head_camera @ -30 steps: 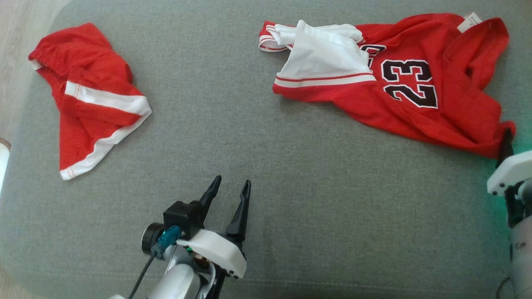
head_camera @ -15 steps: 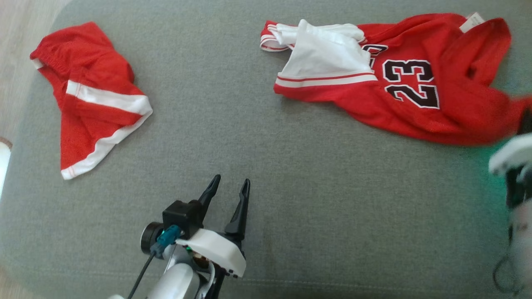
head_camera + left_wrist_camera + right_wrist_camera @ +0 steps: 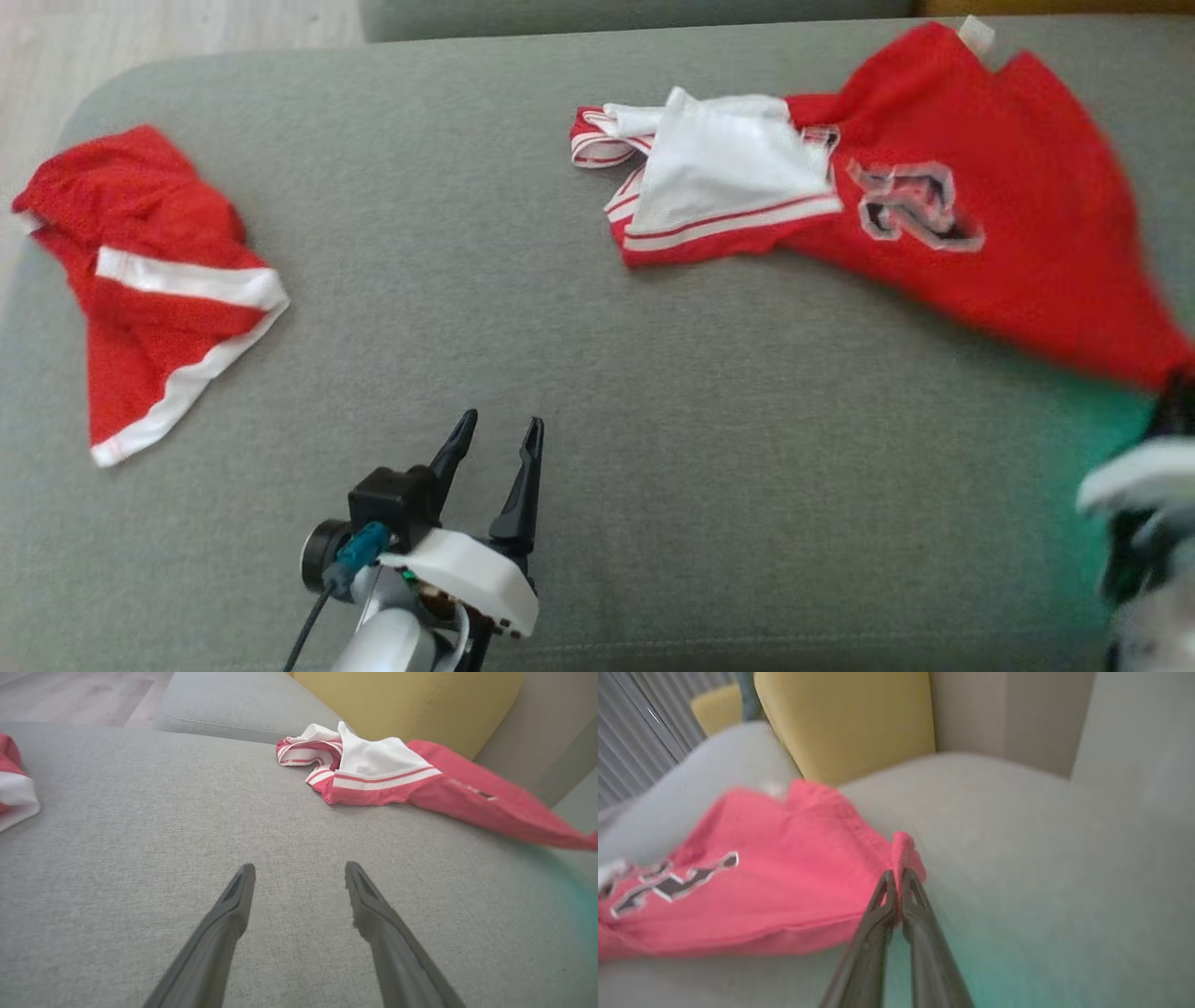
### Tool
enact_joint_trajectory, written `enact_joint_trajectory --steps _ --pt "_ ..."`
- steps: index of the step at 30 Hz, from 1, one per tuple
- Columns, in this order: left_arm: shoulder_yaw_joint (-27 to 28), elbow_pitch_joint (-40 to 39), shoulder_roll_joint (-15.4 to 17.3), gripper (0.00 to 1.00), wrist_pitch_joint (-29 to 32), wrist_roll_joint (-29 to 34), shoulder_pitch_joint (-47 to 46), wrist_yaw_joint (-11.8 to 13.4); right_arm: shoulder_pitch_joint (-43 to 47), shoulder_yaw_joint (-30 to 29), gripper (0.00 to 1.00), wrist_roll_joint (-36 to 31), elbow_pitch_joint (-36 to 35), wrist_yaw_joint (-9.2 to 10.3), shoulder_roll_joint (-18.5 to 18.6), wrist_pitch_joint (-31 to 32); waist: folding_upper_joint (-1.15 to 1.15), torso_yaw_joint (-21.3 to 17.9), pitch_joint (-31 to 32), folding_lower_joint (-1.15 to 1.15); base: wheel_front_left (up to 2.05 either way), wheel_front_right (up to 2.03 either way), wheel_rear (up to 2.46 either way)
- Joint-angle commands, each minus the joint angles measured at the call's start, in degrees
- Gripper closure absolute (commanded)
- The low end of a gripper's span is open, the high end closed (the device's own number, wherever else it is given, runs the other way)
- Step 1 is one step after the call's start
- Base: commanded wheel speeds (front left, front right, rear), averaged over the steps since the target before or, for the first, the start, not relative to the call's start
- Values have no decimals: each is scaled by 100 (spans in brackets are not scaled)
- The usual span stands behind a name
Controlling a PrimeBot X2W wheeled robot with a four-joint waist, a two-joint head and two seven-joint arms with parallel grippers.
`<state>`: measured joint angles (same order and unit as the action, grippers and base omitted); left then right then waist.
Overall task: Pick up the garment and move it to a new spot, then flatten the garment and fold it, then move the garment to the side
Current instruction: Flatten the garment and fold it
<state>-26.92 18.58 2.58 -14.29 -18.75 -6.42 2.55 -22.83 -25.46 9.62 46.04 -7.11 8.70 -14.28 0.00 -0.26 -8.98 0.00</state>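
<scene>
Jersey [image 3: 980,233] lies on the sofa [image 3: 560,355], long axis running 10 to 4 o'clock. Its 4 o'clock corner is pinched in the right fingers [image 3: 871,938] — the left fingers [image 3: 219,933], spread and empty, sit well apart at 7 o'clock.

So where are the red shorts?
In the head view, the red shorts lie at the left end of the grey cushion, apart from the jersey on the right.
</scene>
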Motion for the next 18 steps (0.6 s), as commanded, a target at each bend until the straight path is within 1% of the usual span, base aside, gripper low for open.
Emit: enact_joint_trajectory --steps 1,4,7,13,18 --pt "224 -175 30 0 -71 36 -104 23 -151 173 0 -171 -143 -37 -36 -46 0 -145 33 0 0 0 0" --pt "271 -172 30 0 -71 50 -97 27 -110 150 0 -266 -157 -37 -134 -56 0 -247 31 0 0 0 0" --pt "323 -163 30 0 -71 69 -133 37 -99 240 0 -409 -352 -37 -260 -67 0 -359 14 0 0 0 0" --pt "388 -182 30 0 -71 52 -476 55 -100 737 0 -410 -1003 -37 -470 -70 0 -486 -128 0 0 0 0" --pt "332 -101 30 0 -71 2 -1225 -11 -107 1242 0 -245 -1214 -37 -548 -71 0 -545 -371 0 0 0 0"
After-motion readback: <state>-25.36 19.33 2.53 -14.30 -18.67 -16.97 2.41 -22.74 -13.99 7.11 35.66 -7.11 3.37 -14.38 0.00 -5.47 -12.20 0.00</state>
